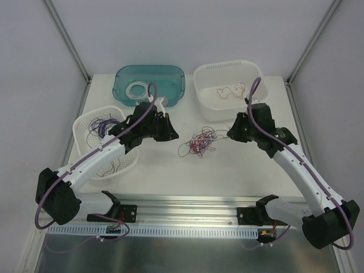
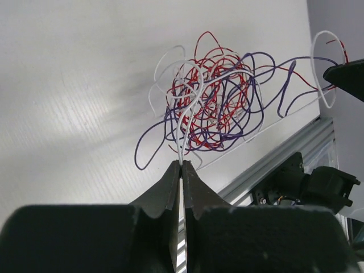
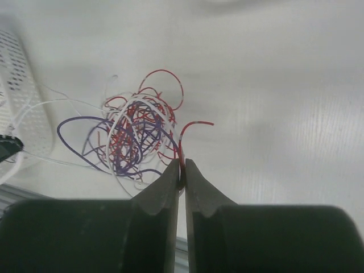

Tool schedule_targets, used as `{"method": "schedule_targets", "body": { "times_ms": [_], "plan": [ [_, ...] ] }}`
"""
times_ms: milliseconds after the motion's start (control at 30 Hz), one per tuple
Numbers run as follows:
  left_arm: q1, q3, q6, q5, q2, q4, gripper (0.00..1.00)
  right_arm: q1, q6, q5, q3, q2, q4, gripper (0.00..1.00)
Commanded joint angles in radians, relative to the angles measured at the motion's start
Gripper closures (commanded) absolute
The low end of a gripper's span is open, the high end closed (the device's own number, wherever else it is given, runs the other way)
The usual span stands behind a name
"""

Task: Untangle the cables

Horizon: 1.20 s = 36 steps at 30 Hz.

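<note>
Right now the white counter [image 1: 227, 170] is carrying three tubs: a holey basket [image 1: 77, 122] on the left with purple wires [image 1: 102, 125], a blue tub [image 1: 173, 77] with a white coil [image 1: 136, 90], and a white tub [image 1: 198, 77] with red wires [image 1: 230, 91]. The cables [image 1: 200, 142] are hanging in a messy ball above the middle of the counter, between the two arms. The left hand [image 2: 182, 165] is pinching one white wire [image 2: 183, 133] at the ball's edge. The right hand [image 3: 182, 165] is pinching a red wire [image 3: 196, 123] on the other side. I think they are trying to get one wire free. To do it well, they should be pulling apart slowly and gently, watching for catching loops, so the ball is loosening and not getting tighter.
</note>
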Motion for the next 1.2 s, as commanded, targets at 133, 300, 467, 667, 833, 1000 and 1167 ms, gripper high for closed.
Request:
{"method": "schedule_targets", "body": {
  "times_ms": [133,300,467,667,833,1000,1167],
  "plan": [
    [0.018,-0.107,-0.042,0.037,0.118,0.042,1.0,-0.017,-0.046,0.052,-0.191,0.073,-0.072,0.71],
    [0.014,-0.126,-0.034,0.072,0.138,0.055,1.0,0.014,-0.124,0.035,-0.169,0.07,-0.066,0.47],
    [0.006,-0.144,-0.017,0.046,0.074,0.058,1.0,0.057,-0.172,-0.086,-0.146,0.055,0.029,0.35],
    [0.002,-0.16,0.038,0.035,-0.002,0.062,1.0,0.143,-0.186,-0.181,-0.129,0.142,0.175,0.31],
    [-0.002,-0.179,0.058,0.053,-0.023,0.064,1.0,0.2,-0.223,-0.209,-0.097,0.3,0.277,0.23],
    [0.0,-0.184,0.073,0.053,-0.057,0.064,1.0,0.27,-0.232,-0.192,-0.086,0.45,0.398,0.07],
    [0.0,-0.189,0.081,0.053,-0.083,0.065,1.0,0.301,-0.218,-0.166,-0.056,0.611,0.469,0.07]
  ]
}}
